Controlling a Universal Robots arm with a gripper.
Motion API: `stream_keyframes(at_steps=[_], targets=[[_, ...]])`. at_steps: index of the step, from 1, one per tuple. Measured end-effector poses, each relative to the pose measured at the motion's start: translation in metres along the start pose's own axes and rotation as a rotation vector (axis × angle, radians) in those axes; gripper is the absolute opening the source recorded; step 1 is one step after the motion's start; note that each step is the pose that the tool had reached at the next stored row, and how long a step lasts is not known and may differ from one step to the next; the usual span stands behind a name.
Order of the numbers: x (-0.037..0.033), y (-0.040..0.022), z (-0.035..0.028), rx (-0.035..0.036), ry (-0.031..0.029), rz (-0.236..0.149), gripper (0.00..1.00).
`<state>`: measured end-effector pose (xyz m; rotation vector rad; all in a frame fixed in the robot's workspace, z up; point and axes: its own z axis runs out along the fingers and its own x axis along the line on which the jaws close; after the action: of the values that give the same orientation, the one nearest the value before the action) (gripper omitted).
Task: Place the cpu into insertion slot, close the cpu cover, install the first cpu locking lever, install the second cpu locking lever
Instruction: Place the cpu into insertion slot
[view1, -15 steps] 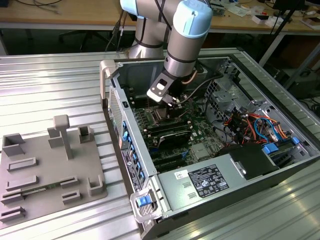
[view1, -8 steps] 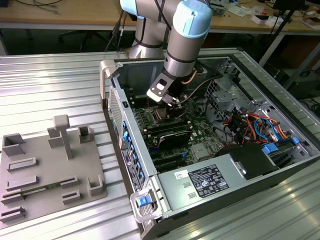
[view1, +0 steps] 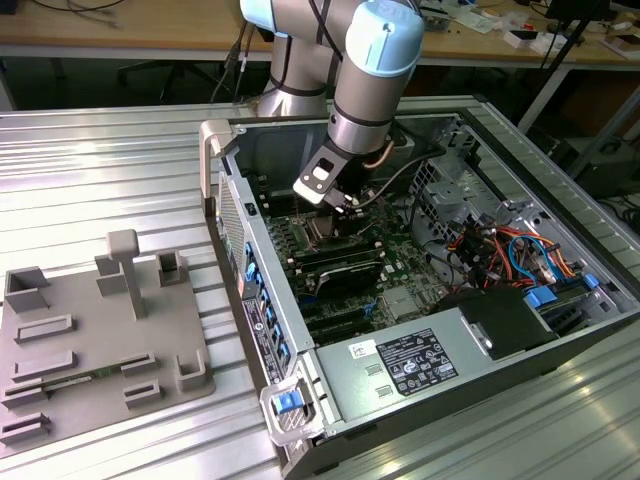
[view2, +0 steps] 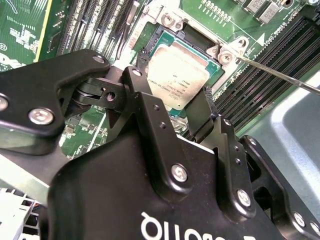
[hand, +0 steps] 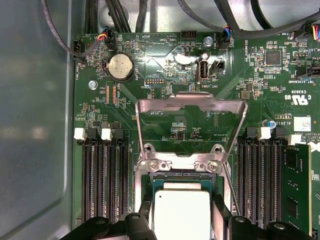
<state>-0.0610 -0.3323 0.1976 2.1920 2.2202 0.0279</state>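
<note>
The cpu, a small square chip with a silvery top, lies level within the insertion slot on the green board. My gripper straddles it, one black finger against each of two opposite edges, shut on the chip. In the first wrist view the cpu sits between the fingers inside the dark socket. The cpu cover, a thin metal frame, stands swung open beyond the socket. A thin locking lever juts out beside it. In the exterior view the gripper hangs low over the board.
Rows of long black memory slots flank the socket on both sides. Cable bundles and a power supply fill the case on the exterior view's right. A grey fixture plate lies outside the case on the exterior view's left.
</note>
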Motion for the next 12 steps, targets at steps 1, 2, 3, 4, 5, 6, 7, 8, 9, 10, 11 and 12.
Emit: stream_keyframes(at_steps=[1, 2, 3, 4, 5, 6, 7, 8, 9, 10, 11, 12], targets=[[0.0, 0.0003, 0.0001, 0.0001, -0.0001, 0.0, 0.55], [0.0, 0.0008, 0.0002, 0.0, -0.0001, 0.0, 0.55], [0.0, 0.0011, 0.0004, -0.0001, -0.0001, 0.001, 0.55], [0.0, 0.0011, 0.0006, -0.0002, -0.0001, 0.001, 0.55], [0.0, 0.0011, 0.001, -0.0001, -0.0001, 0.001, 0.55], [0.0, 0.0011, 0.0014, 0.0, -0.0002, 0.001, 0.55], [-0.0001, 0.0011, 0.002, 0.0002, -0.0004, 0.001, 0.55], [-0.0001, 0.0011, 0.0025, 0.0003, -0.0005, 0.001, 0.55], [-0.0001, 0.0011, 0.0033, 0.0002, -0.0003, 0.001, 0.55], [-0.0001, 0.0011, 0.0036, 0.0001, -0.0002, 0.001, 0.55], [0.0, 0.0012, 0.0037, 0.0002, -0.0003, 0.001, 0.55], [-0.0001, 0.0011, 0.0037, 0.0003, -0.0004, 0.001, 0.55]])
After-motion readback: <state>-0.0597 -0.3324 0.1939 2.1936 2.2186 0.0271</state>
